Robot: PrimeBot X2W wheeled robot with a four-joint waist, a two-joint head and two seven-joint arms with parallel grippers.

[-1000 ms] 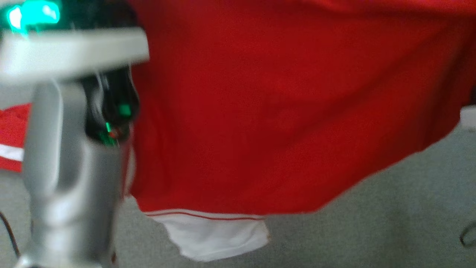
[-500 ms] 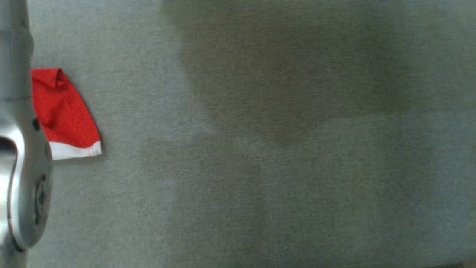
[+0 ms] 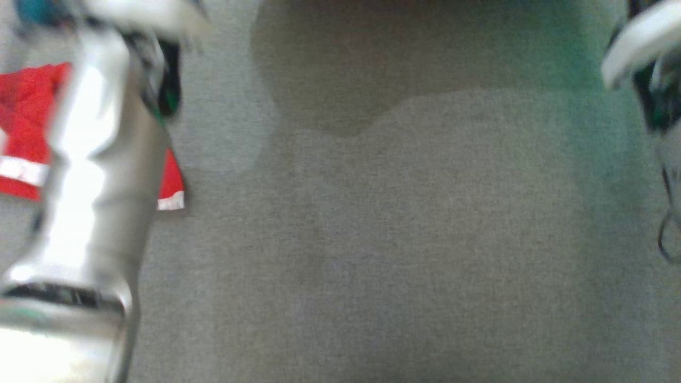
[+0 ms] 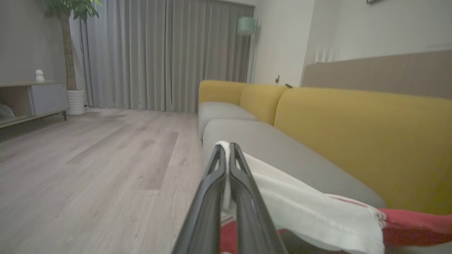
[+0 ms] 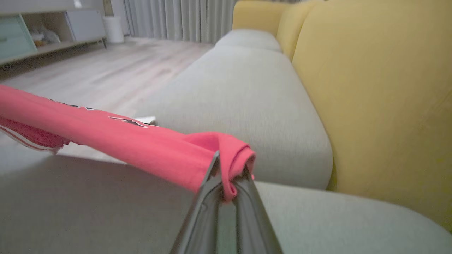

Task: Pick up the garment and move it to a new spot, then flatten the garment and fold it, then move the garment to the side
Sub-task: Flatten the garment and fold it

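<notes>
Now, nearest first. Left gripper (image 4: 226,144): fingers pressed together on the white hem of the garment (image 4: 317,211), which drapes off to the right of the fingers with red cloth beneath it. Right gripper (image 5: 231,169): likewise clenched, with a bunched red fold pinched between the tips. From there the garment (image 5: 141,148) runs off taut to the left as a rolled band. So the cloth is held at two points, in the air over the grey seat cushion (image 5: 247,91).

Change: one second ago red cloth hung across most of the head view. Half a second ago, and now, that view gives bare seat cushion (image 3: 399,239), with a separate red garment with white trim (image 3: 24,117) partly behind the left forearm (image 3: 101,159). The right arm (image 3: 638,42) is at the upper right edge. The framing shifted as well, so part of this is camera movement. A darker patch on the cushion at the top looks like the shadow of raised cloth.

Judgement: the garment is lifted and stretched, mid-carry to the new spot; flattening and folding are not yet begun.

Further back: yellow backrest (image 4: 370,141), wooden floor (image 4: 106,158), grey curtains (image 4: 159,53).
</notes>
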